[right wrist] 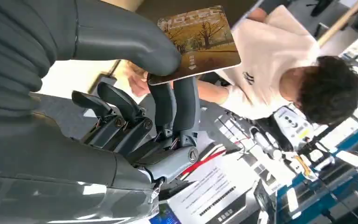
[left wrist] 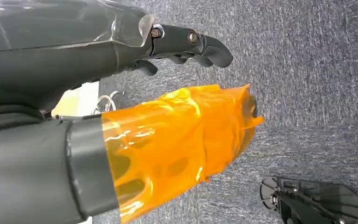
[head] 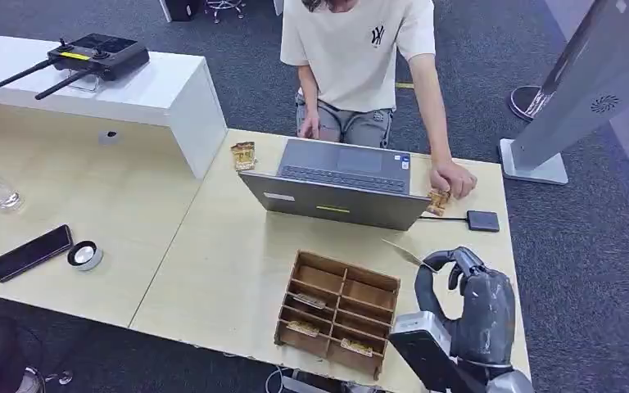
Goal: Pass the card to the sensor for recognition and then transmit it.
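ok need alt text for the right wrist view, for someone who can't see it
The robot's right hand pinches a card printed with autumn trees between its thick grey thumb and dark fingers. Beyond the card is a person in a cream T-shirt, with papers and equipment behind them.

The left hand (left wrist: 121, 93) hung above grey carpet (left wrist: 307, 93), holding nothing. Its dark fingers (left wrist: 205, 44) were curled loosely, apart from the thumb, which was wrapped in a crinkled orange translucent film (left wrist: 182, 140). A dark piece of the robot's own body lay on the carpet near the thumb. Behind the hand, a pale surface (left wrist: 81, 100) and some thin white cables (left wrist: 105, 102) showed.
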You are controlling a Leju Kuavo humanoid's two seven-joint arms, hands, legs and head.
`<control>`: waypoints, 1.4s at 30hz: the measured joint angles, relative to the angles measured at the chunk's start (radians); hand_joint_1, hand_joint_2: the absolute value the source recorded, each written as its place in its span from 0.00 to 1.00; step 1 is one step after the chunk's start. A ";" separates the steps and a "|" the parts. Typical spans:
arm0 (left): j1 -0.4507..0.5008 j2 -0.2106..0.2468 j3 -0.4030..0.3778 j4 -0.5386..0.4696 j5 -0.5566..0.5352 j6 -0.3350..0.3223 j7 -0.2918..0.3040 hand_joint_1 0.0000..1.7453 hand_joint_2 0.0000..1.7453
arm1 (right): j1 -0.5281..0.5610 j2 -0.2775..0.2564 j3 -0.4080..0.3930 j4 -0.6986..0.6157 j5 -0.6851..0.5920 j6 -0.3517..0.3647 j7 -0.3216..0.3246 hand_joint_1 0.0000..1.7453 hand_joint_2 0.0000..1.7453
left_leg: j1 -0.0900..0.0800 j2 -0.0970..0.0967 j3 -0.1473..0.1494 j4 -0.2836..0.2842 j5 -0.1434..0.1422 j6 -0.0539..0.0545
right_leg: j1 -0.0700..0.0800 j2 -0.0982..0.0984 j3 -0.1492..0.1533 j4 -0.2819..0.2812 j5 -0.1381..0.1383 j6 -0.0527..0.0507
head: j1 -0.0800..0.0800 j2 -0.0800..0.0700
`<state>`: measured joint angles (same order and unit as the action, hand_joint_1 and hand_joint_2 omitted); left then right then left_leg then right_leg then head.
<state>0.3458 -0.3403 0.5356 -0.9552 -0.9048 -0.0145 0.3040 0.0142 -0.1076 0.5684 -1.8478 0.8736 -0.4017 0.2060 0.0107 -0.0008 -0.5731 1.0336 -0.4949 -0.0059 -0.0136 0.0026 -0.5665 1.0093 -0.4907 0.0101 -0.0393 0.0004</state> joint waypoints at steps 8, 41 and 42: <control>0.000 -0.001 0.009 0.004 -0.023 -0.006 -0.016 0.00 0.00 | -0.007 0.000 -0.017 -0.039 -0.028 -0.014 -0.017 1.00 1.00 | 0.000 0.000 0.000 0.000 0.000 0.000 | 0.000 0.000 0.000 0.000 0.000 0.000 | 0.000 0.000; -0.113 0.039 0.049 0.157 -0.236 -0.005 -0.142 0.00 0.00 | -0.464 0.141 -0.012 0.224 0.134 0.137 0.104 1.00 1.00 | 0.000 -0.001 0.000 0.000 0.003 0.000 | 0.000 -0.001 0.001 0.001 0.002 0.000 | 0.000 0.000; -0.122 0.042 0.050 0.172 -0.240 -0.002 -0.145 0.00 0.00 | -0.472 0.147 -0.011 0.238 0.143 0.135 0.108 1.00 1.00 | 0.000 -0.001 0.000 0.000 0.003 0.000 | 0.000 -0.001 0.001 0.001 0.002 0.000 | 0.000 0.000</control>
<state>0.2242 -0.2983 0.5852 -0.7831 -1.1444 -0.0164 0.1591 -0.4575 0.0389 0.5570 -1.6102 1.0171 -0.2663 0.3136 0.0107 -0.0013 -0.5733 1.0336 -0.4924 -0.0061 -0.0136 0.0019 -0.5657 1.0103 -0.4891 0.0099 -0.0397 0.0004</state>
